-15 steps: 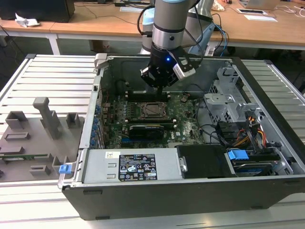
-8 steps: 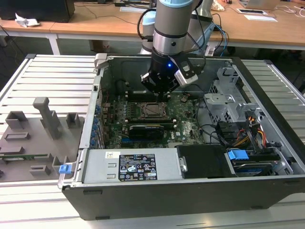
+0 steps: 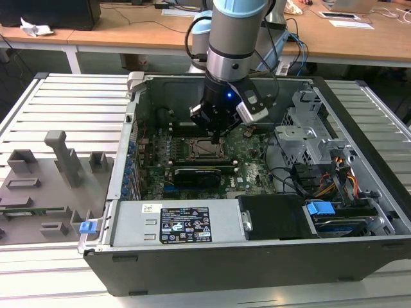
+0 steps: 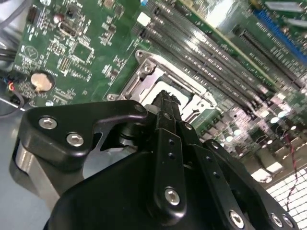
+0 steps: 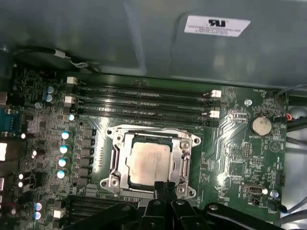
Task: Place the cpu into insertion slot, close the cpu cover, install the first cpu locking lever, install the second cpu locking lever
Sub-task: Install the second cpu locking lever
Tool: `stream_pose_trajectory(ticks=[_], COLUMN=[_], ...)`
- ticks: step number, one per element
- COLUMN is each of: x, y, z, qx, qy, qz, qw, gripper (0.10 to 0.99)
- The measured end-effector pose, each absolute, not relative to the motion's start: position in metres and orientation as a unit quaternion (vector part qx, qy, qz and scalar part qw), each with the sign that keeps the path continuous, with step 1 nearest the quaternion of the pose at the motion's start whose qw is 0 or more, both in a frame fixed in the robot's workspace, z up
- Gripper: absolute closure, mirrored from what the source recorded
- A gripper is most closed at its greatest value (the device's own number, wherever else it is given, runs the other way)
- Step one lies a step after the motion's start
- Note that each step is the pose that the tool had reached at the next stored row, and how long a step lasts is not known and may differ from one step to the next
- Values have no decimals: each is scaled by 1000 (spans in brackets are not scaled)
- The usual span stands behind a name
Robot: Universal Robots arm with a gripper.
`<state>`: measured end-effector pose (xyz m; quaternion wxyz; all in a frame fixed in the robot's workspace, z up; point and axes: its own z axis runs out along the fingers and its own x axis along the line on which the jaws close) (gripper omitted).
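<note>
Well, standing by the open computer case [image 3: 359,192], I see the arm reaching down inside it, the claw [image 3: 215,136] hanging just over the green motherboard [image 3: 250,163]. To its side, at the exterior view's left, a grey tray [image 3: 38,186] of fixtures lies outside the case. Straight below the claw sits the insertion slot [image 5: 151,160] — the cpu [image 5: 149,160] already lies flat inside it, pale metal top up, and the silver cpu cover [image 5: 184,143] frames it, folded down. The claw's fingertips [image 5: 162,188] are drawn close together with nothing held between them, poised at the socket's near edge. Beyond the socket run the long memory slots [image 5: 144,103] — and off toward the exterior view's right, a round coin battery [image 5: 262,125].
</note>
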<state>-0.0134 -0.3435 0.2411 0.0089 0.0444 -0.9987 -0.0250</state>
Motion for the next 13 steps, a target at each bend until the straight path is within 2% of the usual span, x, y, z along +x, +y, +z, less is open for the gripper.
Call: stream_pose_trajectory(ticks=[5, 13], x=[-13, -26], y=[-357, -362], z=[240, 239], qx=[44, 44], qy=[-999, -999], qz=[-25, -25], qw=[9, 9], gripper=[980, 980])
